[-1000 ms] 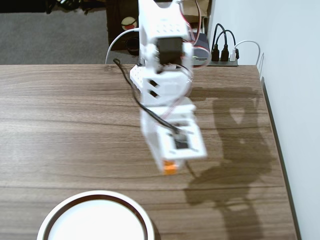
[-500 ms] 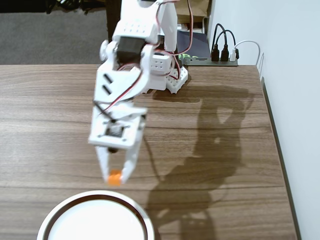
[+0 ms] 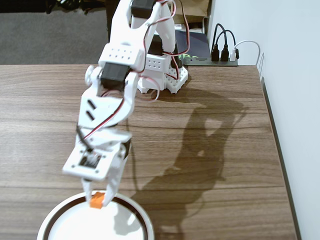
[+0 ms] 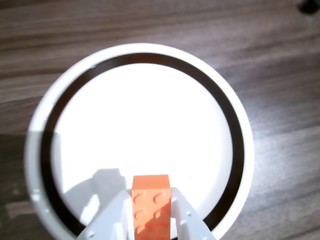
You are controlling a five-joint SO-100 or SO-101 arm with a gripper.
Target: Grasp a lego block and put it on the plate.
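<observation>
**Block held over the plate's far rim**

The gripper (image 3: 98,199) is closed on the block (image 3: 97,200), one white finger against each long side, and hangs above the plate (image 3: 52,221). In the fixed view the block sits over the plate's far rim, the edge toward the arm's base, not over the plate's centre. In the wrist view the block (image 4: 150,206) shows its studded top between the fingers (image 4: 187,220), with the plate's rim (image 4: 227,100) and dark ring spread out beyond it; the block lies over the lower part of the white well. Whether it touches the plate or hangs clear of it cannot be told from either view.

The block looks to be hard moulded plastic: very light, stiff, and not fragile, so a short drop onto the plate should do it no harm. Its side walls are smooth and likely slippery, so a hold across the two long flat sides, as now, seems the sound one; the studded top and the short ends offer less flat face. Being so light, it may bounce or skid on the glossy plate if let go from high up, and near the rim it could roll out. Release closer to the plate's centre and low would be safer.
</observation>
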